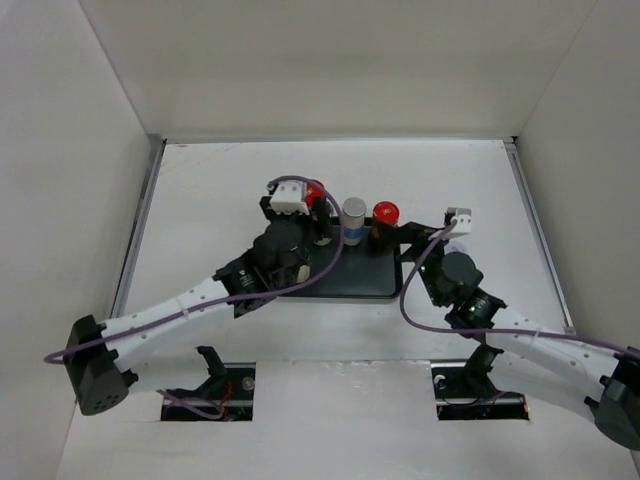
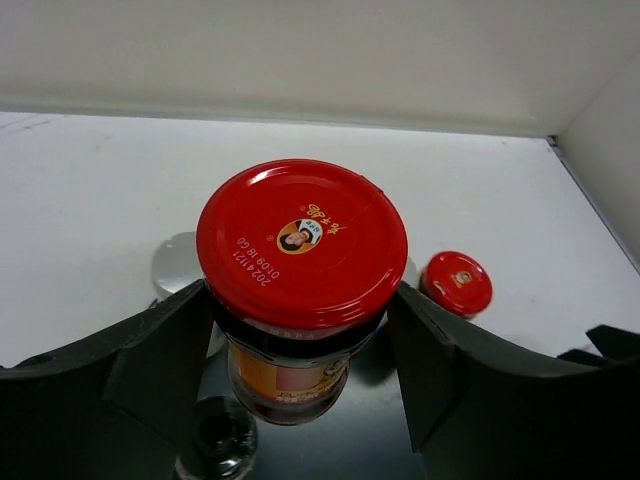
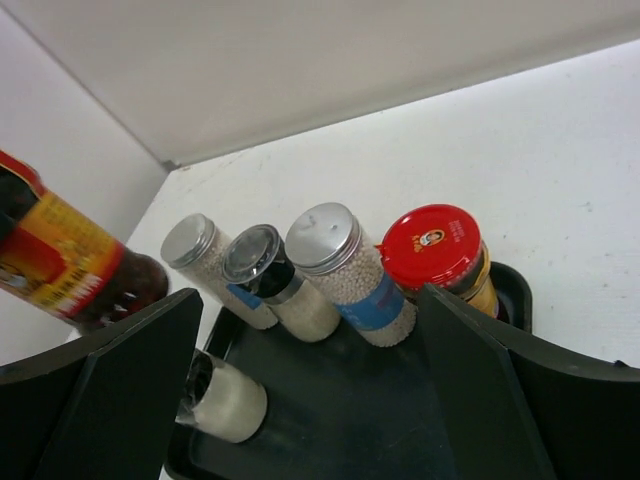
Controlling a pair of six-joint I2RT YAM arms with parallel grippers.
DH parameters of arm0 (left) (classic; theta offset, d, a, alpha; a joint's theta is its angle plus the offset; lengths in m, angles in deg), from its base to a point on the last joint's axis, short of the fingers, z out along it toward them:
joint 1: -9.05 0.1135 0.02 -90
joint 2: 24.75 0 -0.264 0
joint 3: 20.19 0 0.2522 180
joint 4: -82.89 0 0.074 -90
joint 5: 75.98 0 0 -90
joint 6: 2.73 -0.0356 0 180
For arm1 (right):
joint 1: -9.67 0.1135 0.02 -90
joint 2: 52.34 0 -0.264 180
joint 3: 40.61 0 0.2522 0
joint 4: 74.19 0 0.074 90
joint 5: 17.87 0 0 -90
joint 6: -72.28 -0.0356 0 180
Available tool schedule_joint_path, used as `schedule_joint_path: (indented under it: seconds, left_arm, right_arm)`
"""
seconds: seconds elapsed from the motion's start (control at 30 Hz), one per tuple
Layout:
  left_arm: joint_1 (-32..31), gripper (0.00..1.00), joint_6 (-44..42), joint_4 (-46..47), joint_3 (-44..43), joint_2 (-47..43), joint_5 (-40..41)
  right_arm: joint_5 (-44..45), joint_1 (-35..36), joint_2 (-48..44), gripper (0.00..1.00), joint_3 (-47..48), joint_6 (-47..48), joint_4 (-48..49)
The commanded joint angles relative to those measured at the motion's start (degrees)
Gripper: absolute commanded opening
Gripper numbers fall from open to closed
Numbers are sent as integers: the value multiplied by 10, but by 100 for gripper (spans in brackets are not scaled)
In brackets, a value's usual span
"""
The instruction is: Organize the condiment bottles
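Observation:
My left gripper (image 2: 300, 340) is shut on a large red-capped dark jar (image 2: 300, 240), gripping it just under the cap and holding it above the back left of the black tray (image 1: 350, 270). In the top view this gripper (image 1: 308, 208) and jar (image 1: 316, 190) are at the tray's back left. On the tray stand a silver-capped shaker with a blue band (image 3: 350, 265), a glass grinder (image 3: 265, 270), another silver-capped shaker (image 3: 200, 255), a small red-capped jar (image 3: 435, 250) and a nearer grinder (image 3: 225, 395). My right gripper (image 3: 310, 400) is open and empty over the tray's right side.
White walls enclose the white table on three sides. Metal rails (image 1: 140, 230) run along the table's left and right edges. The held jar also shows in the right wrist view (image 3: 70, 265), at the far left beside my left finger.

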Motion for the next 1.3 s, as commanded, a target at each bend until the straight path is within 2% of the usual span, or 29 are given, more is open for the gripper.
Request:
schedule_joint_path:
  seconds: [0.0,0.27,0.4,0.73,0.9,1.07,1.27]
  left_arm:
    - [-21,37,-14,141,-20,18,9]
    - [-77,37,-9,238,8,132,10]
    - [-80,37,-8,282,33,172,9]
    - [-60,37,12,382,146,206,13]
    - [-67,40,55,393,185,212,12]
    - [-80,51,75,395,203,215,9]
    - [-88,76,75,393,212,189,6]
  right_arm:
    - [32,-11,-33,95,4,-5,-28]
    - [51,-33,-69,95,-3,-9,-73]
    - [53,-44,-81,94,-2,-28,-97]
    - [59,-66,-76,91,12,-29,-146]
    - [80,-112,-87,91,50,-31,-233]
    - [140,-140,-49,96,72,-55,-340]
    - [202,-165,-19,100,60,-87,-403]
